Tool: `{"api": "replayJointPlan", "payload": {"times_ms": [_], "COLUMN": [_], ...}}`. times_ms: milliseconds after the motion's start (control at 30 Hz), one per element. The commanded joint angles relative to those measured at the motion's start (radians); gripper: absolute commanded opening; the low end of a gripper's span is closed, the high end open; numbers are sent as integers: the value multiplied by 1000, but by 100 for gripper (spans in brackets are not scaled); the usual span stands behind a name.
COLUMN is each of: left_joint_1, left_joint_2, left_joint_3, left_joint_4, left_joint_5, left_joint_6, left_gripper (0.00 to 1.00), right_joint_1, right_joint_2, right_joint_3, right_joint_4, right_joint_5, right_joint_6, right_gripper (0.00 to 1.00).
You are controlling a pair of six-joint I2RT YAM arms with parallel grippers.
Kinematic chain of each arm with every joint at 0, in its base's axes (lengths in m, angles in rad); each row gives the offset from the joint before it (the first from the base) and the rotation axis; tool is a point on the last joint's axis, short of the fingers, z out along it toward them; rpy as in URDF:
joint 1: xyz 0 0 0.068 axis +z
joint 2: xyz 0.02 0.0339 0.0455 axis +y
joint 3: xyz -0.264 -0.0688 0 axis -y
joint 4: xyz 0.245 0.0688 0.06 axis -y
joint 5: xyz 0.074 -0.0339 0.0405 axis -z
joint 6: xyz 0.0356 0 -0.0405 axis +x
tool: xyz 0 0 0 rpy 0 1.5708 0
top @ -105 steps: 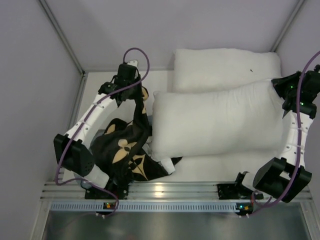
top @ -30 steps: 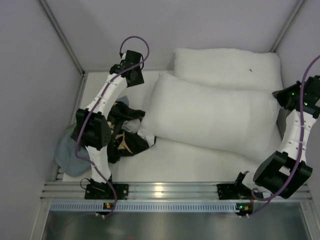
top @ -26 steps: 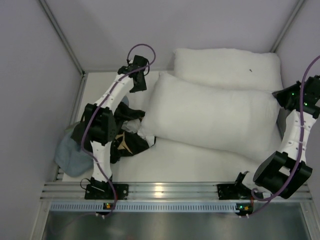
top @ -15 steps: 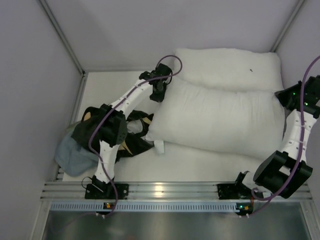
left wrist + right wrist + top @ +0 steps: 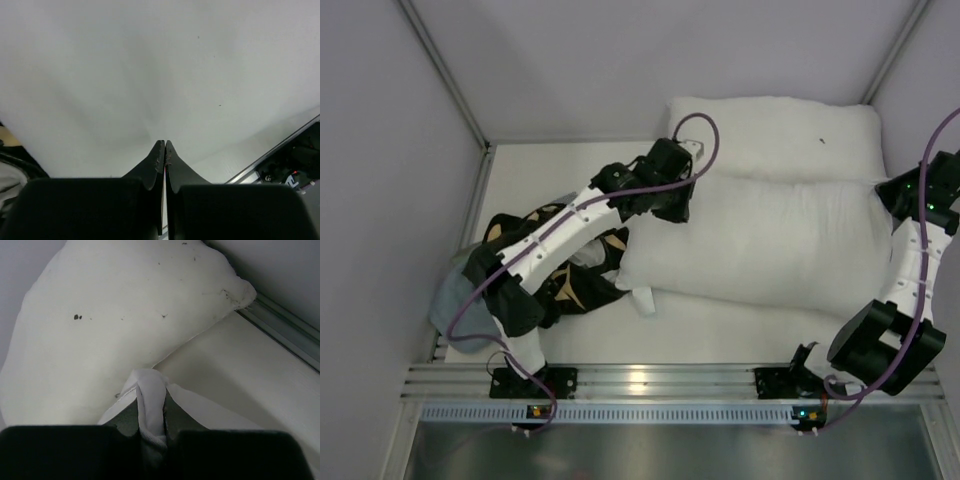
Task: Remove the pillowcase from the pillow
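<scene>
The pillowcase [image 5: 575, 272], black with tan flowers, lies crumpled at the left, off the pillow. Its dark edge shows at the left of the left wrist view [image 5: 12, 162]. The white pillow [image 5: 770, 245] lies across the middle, its small tag [image 5: 642, 299] at the near-left corner. My left gripper [image 5: 672, 203] is shut and empty over the pillow's far-left part [image 5: 150, 75]; the fingertips [image 5: 164, 145] meet with nothing between them. My right gripper [image 5: 908, 203] is shut on the pillow's right corner, a fold of white fabric [image 5: 150, 390] pinched in the jaws.
A second white pillow [image 5: 770, 135] with a dark speck [image 5: 822, 141] lies at the back, also in the right wrist view [image 5: 115, 315]. A blue-grey cloth [image 5: 448, 308] lies at the left edge beside the pillowcase. Walls close in left, back and right; a metal rail [image 5: 640, 385] runs along the near edge.
My left gripper let go of the pillowcase, which dropped in a heap at the left. The left arm swung right onto the pillow. The pillow stayed about where it was; the right gripper kept its hold.
</scene>
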Motion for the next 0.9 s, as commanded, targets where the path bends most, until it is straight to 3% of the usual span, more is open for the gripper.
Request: {"api": "replayJointPlan", "payload": {"times_ms": [0, 67, 100, 200, 367, 400, 500, 667, 800, 867], "left_joint_1": [-50, -68, -84, -85, -67, -46, 38, 290, 352, 359], "left_joint_2": [90, 78, 68, 24, -36, -42, -54, -47, 8, 62], "left_joint_3": [-77, -94, -96, -70, 19, 40, 68, 6, -33, -12], "left_joint_4": [21, 33, 34, 35, 28, 27, -27, -41, -9, 8], "left_joint_5": [2, -48, -112, -243, -358, -363, -407, -330, -300, -282], "left_joint_6": [-37, -48, -46, -41, -6, -3, -5, -43, -23, -21], "left_gripper": [0, 0, 0, 2, 30, 39, 47, 48, 48, 48], "right_joint_1": [14, 14, 14, 63, 262, 281, 328, 408, 415, 415], "right_joint_2": [5, 10, 25, 71, 77, 76, 71, 80, 94, 68], "right_joint_3": [52, 52, 57, 94, 195, 215, 305, 371, 384, 361], "right_joint_4": [0, 2, 3, 18, 5, 0, -23, -23, -37, -37], "right_joint_5": [80, 92, 63, -70, 1, 34, 49, 100, 116, 270], "right_joint_6": [-32, -51, -63, -139, -202, -206, -202, -247, -256, -242], "right_gripper": [0, 10, 36, 73, 99, 99, 99, 100, 100, 99]}}
